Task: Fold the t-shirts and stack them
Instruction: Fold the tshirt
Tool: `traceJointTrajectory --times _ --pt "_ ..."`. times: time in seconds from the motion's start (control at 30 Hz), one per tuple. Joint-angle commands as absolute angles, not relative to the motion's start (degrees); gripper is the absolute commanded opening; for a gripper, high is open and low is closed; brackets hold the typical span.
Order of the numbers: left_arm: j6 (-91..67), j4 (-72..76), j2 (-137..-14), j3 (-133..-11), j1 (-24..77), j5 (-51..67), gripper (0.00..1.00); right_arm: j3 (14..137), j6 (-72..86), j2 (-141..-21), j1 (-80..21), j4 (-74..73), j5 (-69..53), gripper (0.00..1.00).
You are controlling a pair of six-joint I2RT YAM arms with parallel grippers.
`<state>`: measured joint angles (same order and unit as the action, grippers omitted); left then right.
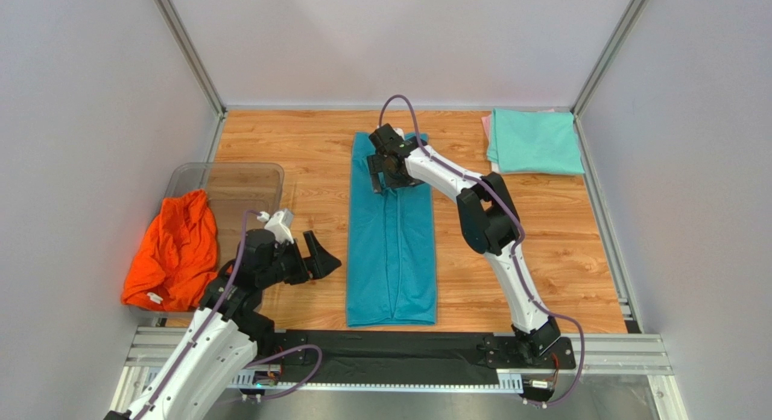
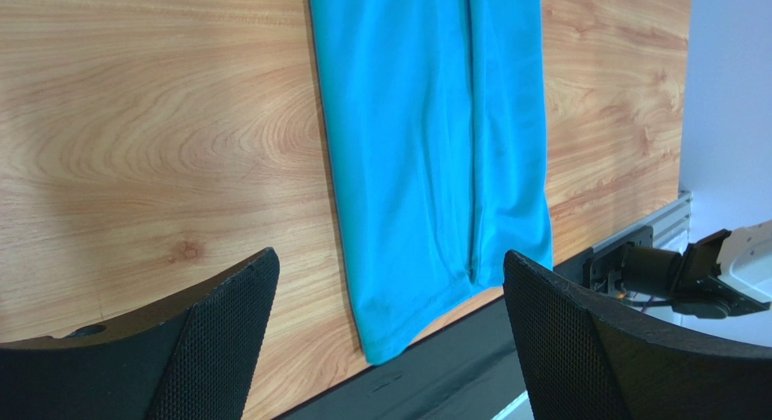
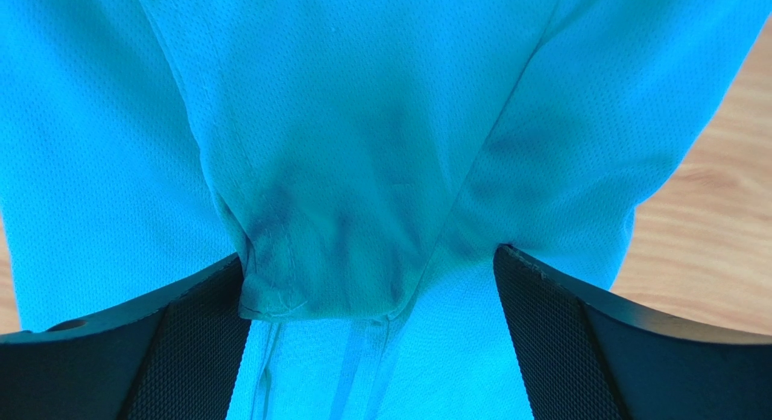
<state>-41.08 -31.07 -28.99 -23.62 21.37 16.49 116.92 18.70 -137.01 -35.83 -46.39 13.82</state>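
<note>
A teal-blue t-shirt (image 1: 391, 248) lies folded into a long narrow strip down the middle of the table. My right gripper (image 1: 385, 171) is open and low over its far end. In the right wrist view, a puckered fold of the teal cloth (image 3: 362, 121) lies between the spread fingers of the right gripper (image 3: 369, 253). My left gripper (image 1: 315, 257) is open and empty, left of the shirt's near half. The left wrist view shows the shirt's near corner (image 2: 426, 148) between the open fingers of the left gripper (image 2: 390, 254). An orange t-shirt (image 1: 177, 250) lies crumpled at the left. A folded mint green t-shirt (image 1: 536, 141) lies on a pink one (image 1: 487, 130) at the back right.
A clear plastic tub (image 1: 236, 180) stands at the left, and the orange shirt hangs over its near end. A black strip (image 1: 390, 348) and a metal rail run along the table's near edge. Grey walls close in the left, right and back sides.
</note>
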Motion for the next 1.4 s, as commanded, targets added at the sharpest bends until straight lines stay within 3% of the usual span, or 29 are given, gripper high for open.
traceJointTrajectory --times 0.0,0.33,0.53,0.77,1.0,1.37 --pt "-41.1 -27.9 -31.5 -22.8 21.4 19.9 1.00 119.8 15.1 -140.7 -33.8 -49.0 14.7 1.00" --pt "-42.3 -22.0 -37.1 -21.0 24.3 29.3 1.00 124.3 11.8 -139.8 -32.9 -49.1 12.5 1.00" --pt "-44.2 -22.9 -38.3 -18.5 26.8 28.7 1.00 119.5 13.0 -127.7 -33.0 -48.1 10.9 1.00" --pt "-44.6 -22.1 -40.4 -16.9 30.9 27.0 1.00 96.7 18.8 -106.4 -34.3 -41.1 9.7 1.00" --pt "-45.2 -21.4 -43.7 -15.5 34.4 24.9 0.92 62.0 32.0 -83.0 -35.0 -30.3 3.1 1.00" --pt "-45.1 -14.7 -49.9 -13.8 34.7 22.3 0.75 41.3 39.9 -64.9 -40.7 -31.6 1.2 1.00"
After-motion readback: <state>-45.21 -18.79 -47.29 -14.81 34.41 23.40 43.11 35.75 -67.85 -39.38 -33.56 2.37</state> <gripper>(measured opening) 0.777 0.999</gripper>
